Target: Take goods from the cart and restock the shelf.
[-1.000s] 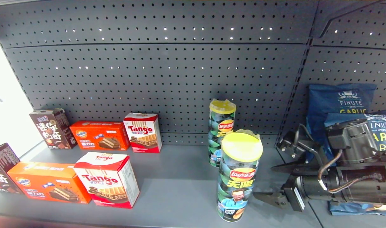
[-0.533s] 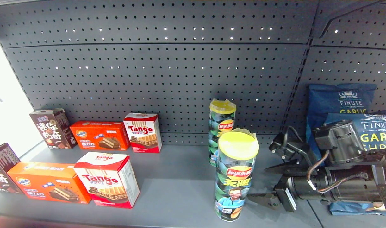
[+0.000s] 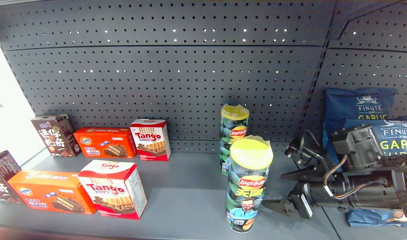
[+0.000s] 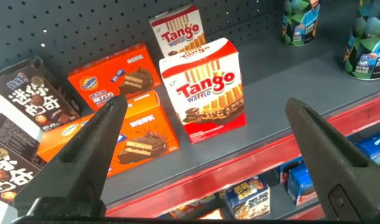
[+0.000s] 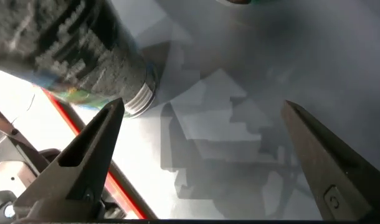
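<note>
Two green chip cans with yellow lids stand on the grey shelf [image 3: 190, 200]. The front can [image 3: 248, 185] is near the shelf's edge and the back can [image 3: 234, 133] is by the pegboard. My right gripper [image 3: 275, 190] is open just right of the front can, level with its lower half and not touching it. In the right wrist view the open fingers [image 5: 84, 162] frame bare shelf, with the can [image 5: 71, 56] off to one side. My left gripper [image 4: 202, 155] is open in front of the shelf edge, facing a red and white wafer box [image 4: 205, 90].
Wafer and chocolate boxes [image 3: 113, 188] stand in two rows on the shelf's left part. Blue snack bags [image 3: 360, 103] lean at the right behind my right arm. Between the boxes and the cans is bare shelf. A red strip [image 4: 252, 168] edges the shelf's front, with goods below it.
My open right gripper moved a little left toward the front can, then eased back slightly. The front can now stands slightly further left.
</note>
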